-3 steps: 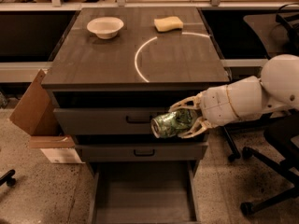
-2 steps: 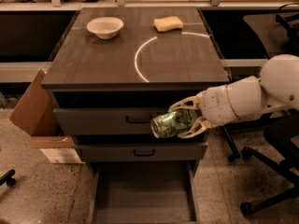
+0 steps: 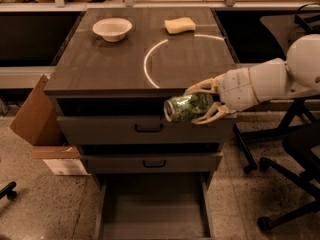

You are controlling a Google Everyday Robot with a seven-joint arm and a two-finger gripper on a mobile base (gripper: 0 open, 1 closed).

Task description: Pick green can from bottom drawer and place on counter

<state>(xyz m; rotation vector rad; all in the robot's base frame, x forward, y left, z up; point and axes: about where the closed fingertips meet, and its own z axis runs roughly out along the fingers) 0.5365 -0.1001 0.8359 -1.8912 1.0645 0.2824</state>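
Note:
The green can (image 3: 186, 108) lies on its side in my gripper (image 3: 200, 103), held in the air in front of the cabinet, just below the counter's front edge and over the upper drawer's face. The gripper is shut on the can, one finger (image 3: 201, 86) above it and one below. The arm comes in from the right. The counter (image 3: 115, 64) is dark wood grain with a thin white arc. The bottom drawer (image 3: 152, 211) is pulled open under the can, and its grey floor shows nothing on it.
A white bowl (image 3: 112, 29) and a yellow sponge (image 3: 180, 25) sit at the back of the counter. Two closed upper drawers (image 3: 145, 129) have black handles. A cardboard box (image 3: 42, 126) stands left of the cabinet. Office chair legs (image 3: 280, 184) are at the right.
The gripper with the can has risen slightly, from the upper drawer's face toward the counter's front edge. Nothing else has moved.

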